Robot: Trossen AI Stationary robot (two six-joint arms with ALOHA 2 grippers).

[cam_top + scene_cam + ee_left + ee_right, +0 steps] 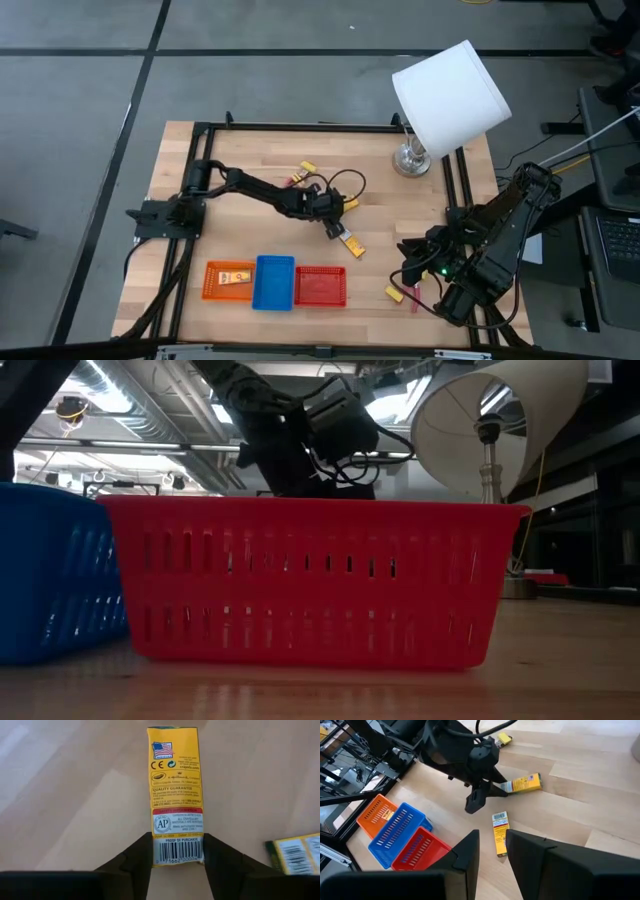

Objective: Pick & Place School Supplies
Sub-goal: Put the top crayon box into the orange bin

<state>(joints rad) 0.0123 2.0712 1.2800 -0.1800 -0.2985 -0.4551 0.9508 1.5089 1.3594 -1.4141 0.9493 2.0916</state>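
A yellow packet (176, 785) with printed label and barcode lies flat on the wooden table at mid-table. My left gripper (177, 840) is shut on its near end; the right wrist view shows this gripper (492, 790) beside the packet (522, 784). A second yellow packet (500, 832) lies free on the table close by, toward the near edge (350, 243). My right gripper (492, 845) hangs slightly open above the table's near right corner, with nothing between its fingers. My left gripper pinches the packet's barcode end (177, 855) between its two fingers (140, 860), one on each long edge. The fingers slant down from the table's left and run along the packet. The packet lies flat on the table, its other end pointing away from the gripper.
Orange (228, 281), blue (274, 282) and red (320, 286) mesh trays stand in a row at the near edge; the orange one holds a packet. A white-shaded lamp (450, 95) stands at the far right. Small yellow pieces (308, 167) and a pink-handled tool (415, 297) lie loose.
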